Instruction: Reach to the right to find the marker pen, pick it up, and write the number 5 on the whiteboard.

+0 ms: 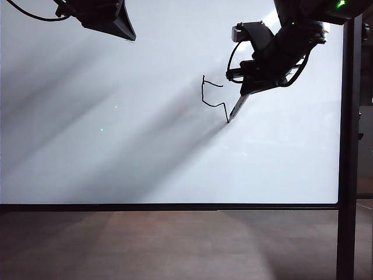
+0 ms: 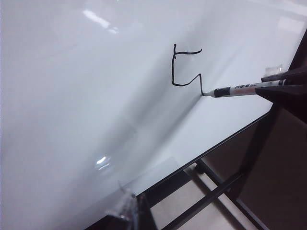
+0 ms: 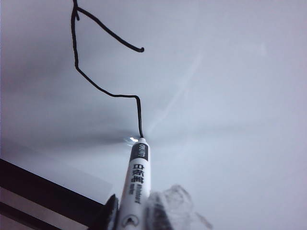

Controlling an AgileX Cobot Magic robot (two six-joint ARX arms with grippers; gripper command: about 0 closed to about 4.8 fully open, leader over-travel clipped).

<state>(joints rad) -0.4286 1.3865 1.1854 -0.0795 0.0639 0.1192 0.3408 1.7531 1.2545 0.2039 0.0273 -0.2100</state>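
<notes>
At the upper left of the exterior view the left tool point(image 1: 108, 20) hangs in front of the whiteboard point(image 1: 116, 128), a dark wedge well apart from the writing; its fingers are closed together, with nothing between them. The whiteboard is a glossy white panel with a thin black frame along its lower edge and a black upright post point(image 1: 348, 146) at its right side, and it carries soft grey shadows of the arms. Right of the board's middle is the number 5 point(image 1: 211, 95), so far only partly drawn: a short top stroke, a vertical stroke down from it, then a line running right and dropping down to the pen tip. The marker pen point(image 1: 237, 109) is tilted, its dark tip touching the board at the end of that last stroke, its pale body with printed lettering rising up and to the right. The right tool point(image 1: 256, 86) is clamped on the marker pen's upper body, one black finger and one clear pad point(image 3: 170, 203) pressing its sides in the right wrist view. The right arm comes down from the upper right corner, black cables looping beside it.
</notes>
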